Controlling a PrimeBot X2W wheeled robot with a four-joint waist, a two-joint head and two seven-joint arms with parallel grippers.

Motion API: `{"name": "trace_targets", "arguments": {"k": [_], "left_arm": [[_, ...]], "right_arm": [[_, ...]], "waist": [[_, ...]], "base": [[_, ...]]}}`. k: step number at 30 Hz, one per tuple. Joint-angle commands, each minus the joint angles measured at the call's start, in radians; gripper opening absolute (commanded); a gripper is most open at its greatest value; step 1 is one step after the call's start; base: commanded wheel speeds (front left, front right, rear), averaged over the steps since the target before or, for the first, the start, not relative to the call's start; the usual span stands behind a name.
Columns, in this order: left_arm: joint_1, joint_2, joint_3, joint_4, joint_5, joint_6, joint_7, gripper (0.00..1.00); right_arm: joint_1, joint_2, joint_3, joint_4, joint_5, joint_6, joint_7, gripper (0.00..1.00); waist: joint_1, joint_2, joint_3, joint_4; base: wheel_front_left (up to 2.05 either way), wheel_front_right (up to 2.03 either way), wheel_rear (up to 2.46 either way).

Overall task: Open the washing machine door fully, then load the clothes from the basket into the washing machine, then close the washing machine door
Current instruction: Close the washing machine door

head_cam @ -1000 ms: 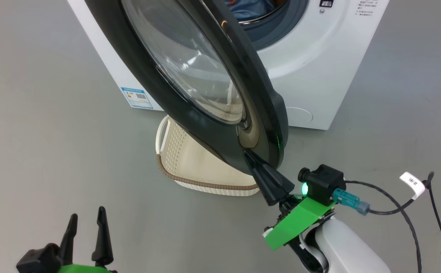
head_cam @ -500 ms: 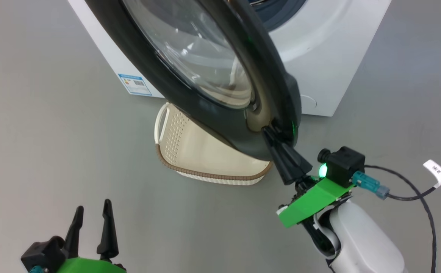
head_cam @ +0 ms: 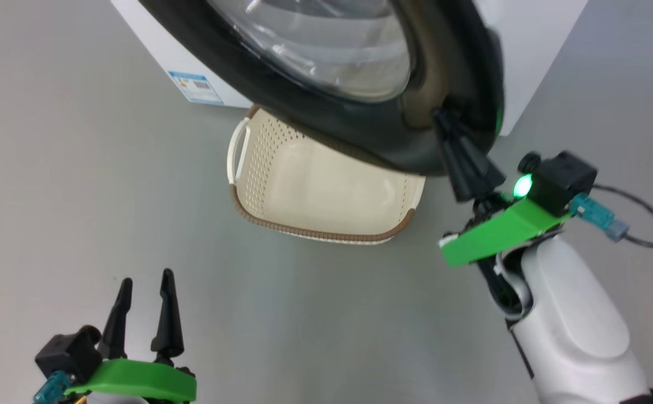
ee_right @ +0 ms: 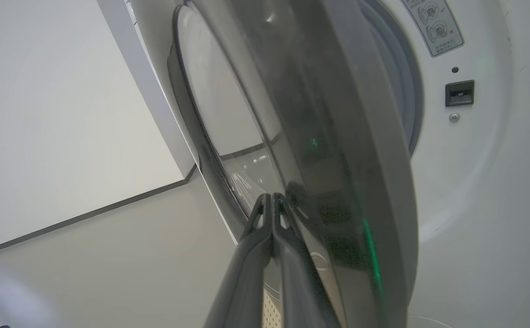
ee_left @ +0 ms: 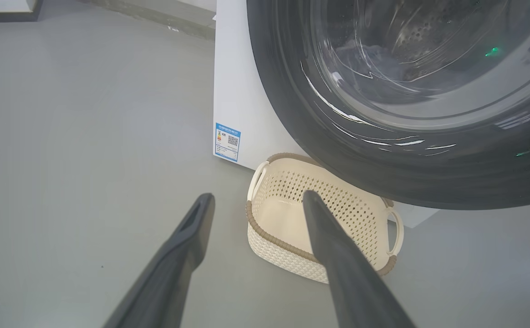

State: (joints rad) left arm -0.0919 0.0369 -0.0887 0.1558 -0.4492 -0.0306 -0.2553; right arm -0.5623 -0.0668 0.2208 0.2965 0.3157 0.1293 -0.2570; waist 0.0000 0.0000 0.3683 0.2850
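The washing machine door is swinging further shut, my pinched right jaws pressing its rim over the basket (left jaws gaping).

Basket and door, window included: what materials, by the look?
Basket: likely moulded plastic, matte cream, perforated walls; brown rim looks woven, probably moulded. Washing machine door: glossy black ring, likely plastic; window clear with sharp reflections, glass or plastic.

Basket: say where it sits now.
Head view, centre: the basket sits on the floor before the washing machine, partly under the washing machine door.
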Motion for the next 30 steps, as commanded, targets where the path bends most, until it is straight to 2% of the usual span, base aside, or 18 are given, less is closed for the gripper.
{"name": "trace_targets", "arguments": {"k": [1, 16, 30], "left_arm": [[-0.024, 0.013, 0.026, -0.028, -0.008, 0.004, -0.006, 1.0], [-0.076, 0.013, -0.019, -0.045, -0.035, 0.012, -0.006, 1.0], [-0.082, 0.013, -0.072, -0.045, -0.065, 0.013, -0.006, 1.0]], "right_arm": [[-0.034, 0.017, 0.001, -0.031, -0.018, 0.001, -0.005, 0.0], [-0.222, -0.044, -0.061, -0.014, -0.085, 0.001, -0.005, 0.0], [-0.389, -0.142, -0.043, 0.033, -0.121, 0.001, -0.005, 0.0]], "waist": [[0.0, 0.0, 0.032, 0.008], [0.0, 0.0, 0.151, 0.039], [0.0, 0.0, 0.191, 0.071]], "base": [[0.0, 0.0, 0.0], [0.0, 0.0, 0.0], [0.0, 0.0, 0.0]]}}
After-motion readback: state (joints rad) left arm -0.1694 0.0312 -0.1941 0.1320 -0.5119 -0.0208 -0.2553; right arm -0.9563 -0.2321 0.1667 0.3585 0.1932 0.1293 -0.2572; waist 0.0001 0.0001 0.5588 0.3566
